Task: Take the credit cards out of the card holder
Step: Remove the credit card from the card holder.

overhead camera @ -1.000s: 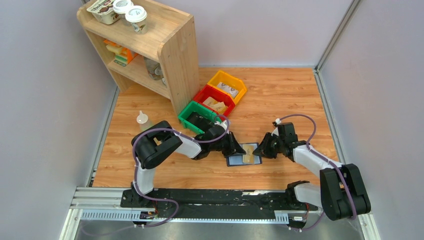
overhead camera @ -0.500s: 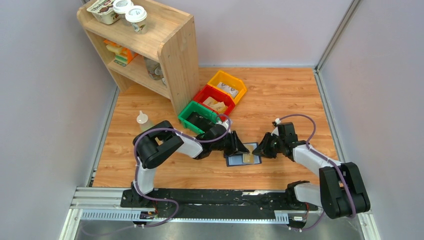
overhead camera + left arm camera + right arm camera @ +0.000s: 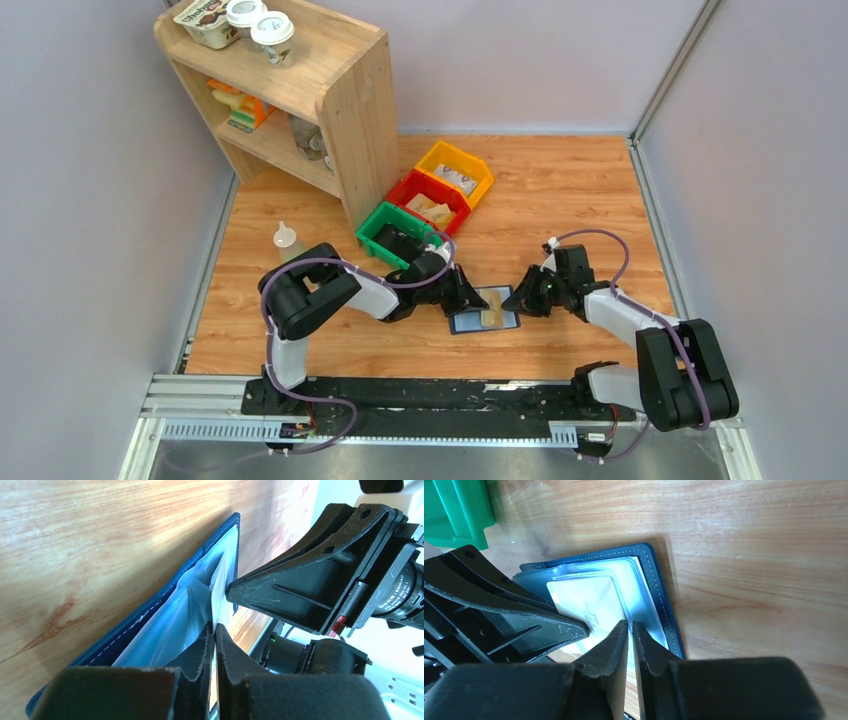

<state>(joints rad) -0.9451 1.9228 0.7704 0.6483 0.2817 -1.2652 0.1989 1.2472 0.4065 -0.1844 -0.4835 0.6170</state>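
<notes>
Task status: early stage. The card holder [image 3: 505,322] lies open and flat on the desk [image 3: 560,190]. Every card in view sits in or on it.
Done: holder opened, inner sleeves exposed, one credit card [image 3: 584,597] engaged at its edge.
Remaining: judged as nearly all of the job. The engaged card is to be drawn fully clear, and then any others. How many are left in the slots cannot be told.
Holder location: directly beneath both tool tips, between the two tools.
Card location: in front of the left tool's tips and to the left of the right tool's tips, over the clear sleeves.
Left tool [image 3: 215,627] state: jaws brought together. A thin pale strip, apparently the card's edge, runs between them, so it is judged clamped on that card.
Right tool [image 3: 630,625] state: jaws together, with only a narrow slit between them. The tips rest on the holder's inner face, and nothing can be seen gripped.
Left arm pose: elbow folded, forearm low over the desk. The wrist is angled so the tool points across the holder toward the right tool.
Right arm pose: forearm low and extended inward. The tool is tilted down onto the holder and faces the left tool.
Tool spacing: tips near one another, not touching.
</notes>
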